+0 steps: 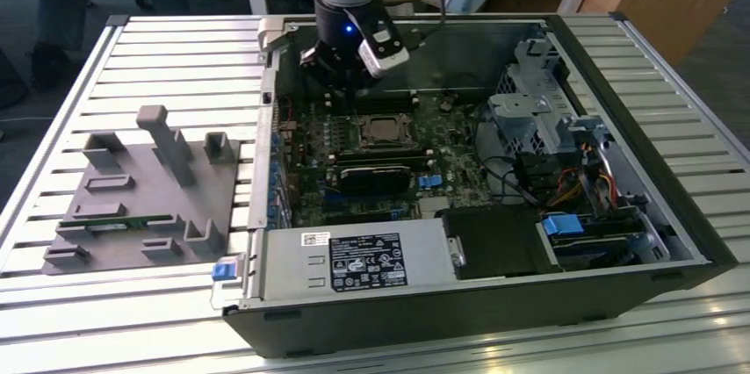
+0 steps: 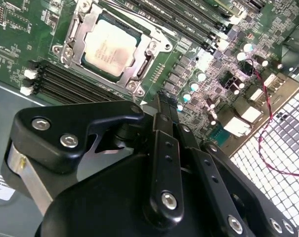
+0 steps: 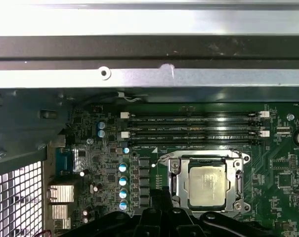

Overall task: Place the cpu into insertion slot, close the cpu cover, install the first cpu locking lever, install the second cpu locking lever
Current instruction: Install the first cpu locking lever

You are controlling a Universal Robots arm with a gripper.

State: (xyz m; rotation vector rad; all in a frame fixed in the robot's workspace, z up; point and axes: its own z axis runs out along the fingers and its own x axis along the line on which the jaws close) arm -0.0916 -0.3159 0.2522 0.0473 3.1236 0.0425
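Note:
The cpu (image 1: 378, 132) (image 2: 109, 47) (image 3: 207, 185), a square chip with a dull silver top, lies flat in the insertion slot (image 1: 358, 133) on the green motherboard. The cpu cover (image 2: 74, 35) (image 3: 175, 181), a silvery frame, lies down around it, and the chip shows through its window. My gripper (image 1: 337, 84) (image 2: 164, 106) (image 3: 159, 195) hangs just behind the socket, toward the case's back wall. Its black fingers are shut together with nothing between them. It is a little above the board and touches neither chip nor frame.
Long black memory slots (image 3: 193, 126) (image 2: 72, 86) run beside the socket. The open case's walls (image 1: 633, 128) enclose the board, with a drive cage (image 1: 533, 115) at the exterior view's right and a power supply (image 1: 351, 262) in front. A grey fixture plate (image 1: 140, 198) lies outside, at the exterior view's left.

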